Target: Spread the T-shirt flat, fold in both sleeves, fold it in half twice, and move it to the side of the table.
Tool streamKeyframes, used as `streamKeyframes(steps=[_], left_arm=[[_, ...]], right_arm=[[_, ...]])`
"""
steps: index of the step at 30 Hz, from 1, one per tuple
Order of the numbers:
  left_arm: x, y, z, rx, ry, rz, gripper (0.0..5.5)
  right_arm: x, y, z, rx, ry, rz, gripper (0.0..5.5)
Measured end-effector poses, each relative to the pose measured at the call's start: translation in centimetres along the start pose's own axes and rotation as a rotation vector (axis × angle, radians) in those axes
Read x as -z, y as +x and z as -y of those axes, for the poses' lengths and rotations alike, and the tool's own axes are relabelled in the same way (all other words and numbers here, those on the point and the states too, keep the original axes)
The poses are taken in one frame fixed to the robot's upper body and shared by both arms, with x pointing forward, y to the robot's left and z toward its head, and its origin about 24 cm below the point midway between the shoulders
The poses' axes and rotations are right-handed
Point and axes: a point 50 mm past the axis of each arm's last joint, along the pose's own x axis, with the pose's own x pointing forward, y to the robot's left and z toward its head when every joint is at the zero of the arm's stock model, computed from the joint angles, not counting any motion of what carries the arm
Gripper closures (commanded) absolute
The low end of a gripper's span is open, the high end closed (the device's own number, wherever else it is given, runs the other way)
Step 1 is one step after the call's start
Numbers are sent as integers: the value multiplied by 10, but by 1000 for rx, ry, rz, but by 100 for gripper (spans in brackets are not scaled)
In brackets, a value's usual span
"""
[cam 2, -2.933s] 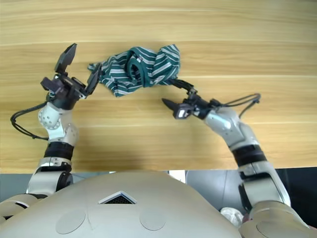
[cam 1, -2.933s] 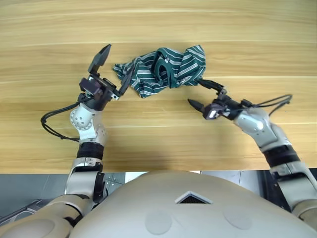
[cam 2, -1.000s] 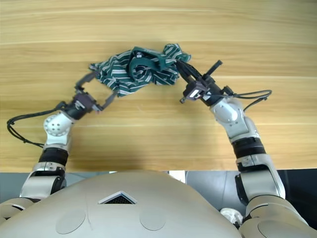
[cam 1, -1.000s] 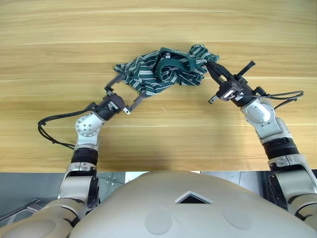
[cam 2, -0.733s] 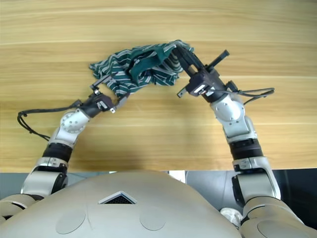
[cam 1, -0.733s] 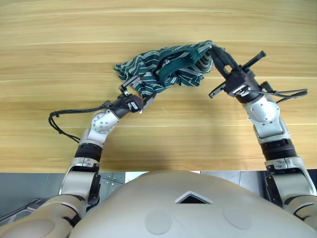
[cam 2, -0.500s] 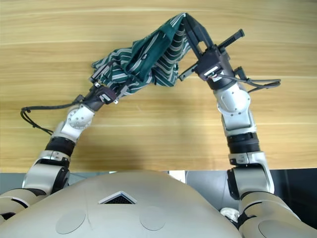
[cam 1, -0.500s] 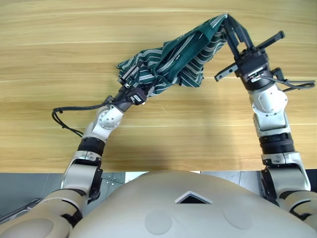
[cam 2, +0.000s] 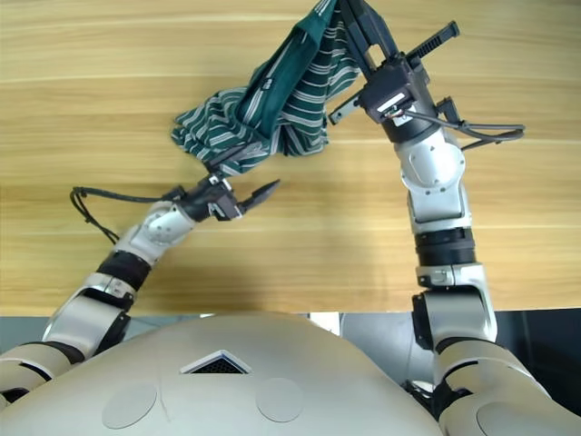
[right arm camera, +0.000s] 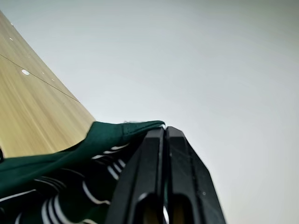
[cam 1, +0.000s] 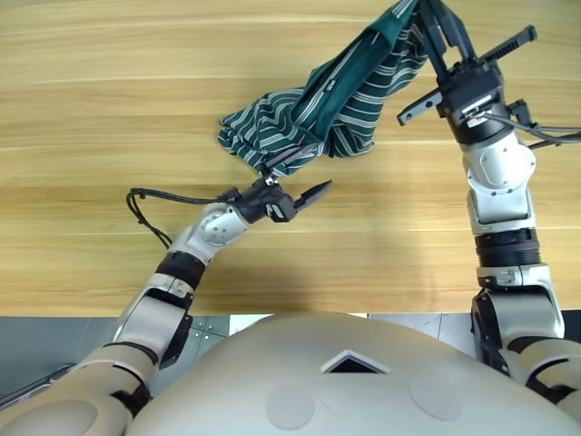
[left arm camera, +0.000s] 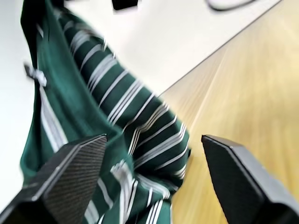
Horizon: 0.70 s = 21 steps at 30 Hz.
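The robot's right arm is lifted high. Its forearm stands almost straight up over the right part of the wooden table [cam 1: 91, 91], and the wrist bends so the fingers point up and away from the body. The right gripper [right arm camera: 164, 135] has its two black fingers pressed tight together, and a bit of green cloth is pinched between them. That cloth is one edge of the T-shirt [cam 1: 336, 100].

The T-shirt is dark green with thin white stripes. It is not flat. It hangs from the raised gripper like a long sagging rope, slanting down toward the robot's left. Its lower end lies in a crumpled heap on the wood, near the middle of the table.

The left arm is low. It reaches out from the near edge of the table toward the middle, nearly straight, with the wrist just above the wood. A black cable [cam 1: 145, 195] loops out beside the forearm. The left gripper [left arm camera: 153, 138] sits right at the near side of the crumpled heap. Its two fingers are spread wide apart, like an open beak. One finger points off to the right over bare wood. The other one lies up against the bottom of the striped cloth and may be touching it, but the folds make that hard to tell. No cloth is squeezed between these two fingers.
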Motion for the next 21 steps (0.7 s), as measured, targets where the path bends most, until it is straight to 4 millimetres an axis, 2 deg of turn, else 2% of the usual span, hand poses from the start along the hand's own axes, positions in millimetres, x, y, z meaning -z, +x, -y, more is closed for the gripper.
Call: streamKeyframes(steps=[3,9,12,16,21], left_arm=[[14,5,-9,-163,59,-130,173],[32,5,-14,-320,205,-294,173],[29,12,-9,-330,196,-282,173],[16,22,2,-376,110,-231,173],[9,22,7,-457,20,-247,173]], right_arm=[[0,2,1,-6,-5,5,546],[-1,3,1,-17,-13,9,546],[-1,3,2,-16,-17,9,546],[-2,3,2,-21,-25,15,546],[-1,-1,-2,-33,-30,-4,546]])
